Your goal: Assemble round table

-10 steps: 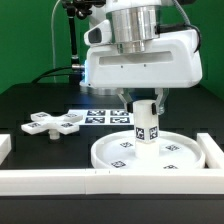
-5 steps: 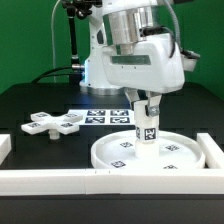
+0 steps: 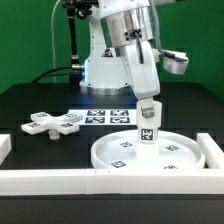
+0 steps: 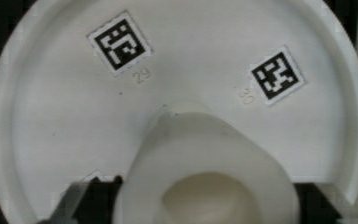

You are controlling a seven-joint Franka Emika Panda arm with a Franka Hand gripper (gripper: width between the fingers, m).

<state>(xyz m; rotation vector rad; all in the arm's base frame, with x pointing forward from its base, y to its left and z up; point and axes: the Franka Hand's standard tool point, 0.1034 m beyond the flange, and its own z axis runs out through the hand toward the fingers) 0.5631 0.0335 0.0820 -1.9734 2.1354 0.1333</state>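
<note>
The large rimmed round disc point(image 3: 152, 153) lies flat on the black table, tags on its face. The short cylinder leg point(image 3: 147, 124) stands upright on the disc's middle, with tags on its side. My gripper point(image 3: 148, 109) is shut on the leg's top from above, the wrist turned. In the wrist view the leg point(image 4: 211, 170) fills the space between my dark fingers point(image 4: 87, 195), with the disc point(image 4: 105, 110) below. The cross-shaped base point(image 3: 54, 123) lies loose at the exterior view's left.
White border rails run along the front point(image 3: 60, 182) and the exterior view's right point(image 3: 212, 150). The marker board point(image 3: 103, 117) lies flat behind the disc. The arm's base point(image 3: 100, 65) stands at the back.
The wrist has rotated about the leg's axis over the last second, with the gripper staying on the leg. The leg stays upright on the disc in the same spot.
</note>
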